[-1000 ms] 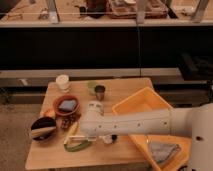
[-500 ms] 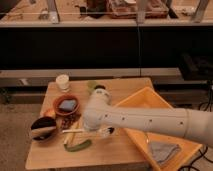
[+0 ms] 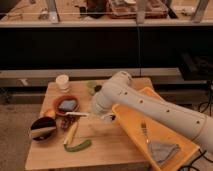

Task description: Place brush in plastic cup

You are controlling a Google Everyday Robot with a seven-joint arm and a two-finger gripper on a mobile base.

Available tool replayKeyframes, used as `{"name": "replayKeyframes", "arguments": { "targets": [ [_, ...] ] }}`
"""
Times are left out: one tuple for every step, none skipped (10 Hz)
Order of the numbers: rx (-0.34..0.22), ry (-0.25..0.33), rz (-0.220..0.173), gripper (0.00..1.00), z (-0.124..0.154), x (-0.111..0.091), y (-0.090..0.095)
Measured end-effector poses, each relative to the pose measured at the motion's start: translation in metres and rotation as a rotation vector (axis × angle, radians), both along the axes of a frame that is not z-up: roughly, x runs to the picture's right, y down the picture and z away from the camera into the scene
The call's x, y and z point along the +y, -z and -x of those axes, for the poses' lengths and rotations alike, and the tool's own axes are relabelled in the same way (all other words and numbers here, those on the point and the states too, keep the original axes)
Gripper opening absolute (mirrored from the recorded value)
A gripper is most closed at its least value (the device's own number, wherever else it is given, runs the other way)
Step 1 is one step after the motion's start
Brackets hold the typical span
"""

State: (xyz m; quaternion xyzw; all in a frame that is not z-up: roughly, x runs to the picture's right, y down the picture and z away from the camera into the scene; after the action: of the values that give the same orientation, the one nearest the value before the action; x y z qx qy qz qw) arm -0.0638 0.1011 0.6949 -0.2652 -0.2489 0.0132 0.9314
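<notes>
Arm [image 3: 150, 107]: white, thick, entering from the near right and reaching left across the middle of the table [image 3: 100, 155]. Tray [image 3: 131, 120]: orange, on the table's right side, holding a fork [image 3: 145, 131] and a grey cloth [image 3: 162, 150]. Gripper [image 3: 101, 114]: at the arm's left end, just left of the tray and well above the boards; fingers appear closed on one end of the brush. Brush [image 3: 77, 114]: slim white handle, lying level and pointing left from the gripper, above the near edge of the red-brown plate [image 3: 56, 102] and the corn cob [image 3: 71, 132]; head end too small to make out. Plastic cup [image 3: 91, 88]: pale yellow-green, upright, at the far middle of the table, just left of a dark cup [image 3: 98, 88] and partly behind the arm. Step in hand, by judgement: carrying the brush; it is not yet in the cup. Next move calls for travel toward the far edge, turning the brush upright over the pale cup, avoiding the dark neighbour, then lowering and letting go.
</notes>
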Motion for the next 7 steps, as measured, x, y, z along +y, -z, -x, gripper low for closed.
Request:
{"name": "replayKeyframes", "arguments": {
  "targets": [
    [-0.038, -0.010, -0.001, 0.04, 0.000, -0.021, 0.004],
    [-0.072, -0.028, 0.008, 0.04, -0.001, -0.038, 0.002],
    [-0.106, -0.061, 0.024, 0.04, -0.005, -0.058, -0.006],
    [-0.125, -0.088, 0.035, 0.04, -0.011, -0.071, -0.017],
    [-0.143, -0.122, 0.043, 0.04, -0.018, -0.087, -0.030],
    [-0.150, -0.145, 0.042, 0.04, -0.023, -0.099, -0.039],
    [-0.143, -0.164, 0.034, 0.04, -0.027, -0.110, -0.045]
  ]
}}
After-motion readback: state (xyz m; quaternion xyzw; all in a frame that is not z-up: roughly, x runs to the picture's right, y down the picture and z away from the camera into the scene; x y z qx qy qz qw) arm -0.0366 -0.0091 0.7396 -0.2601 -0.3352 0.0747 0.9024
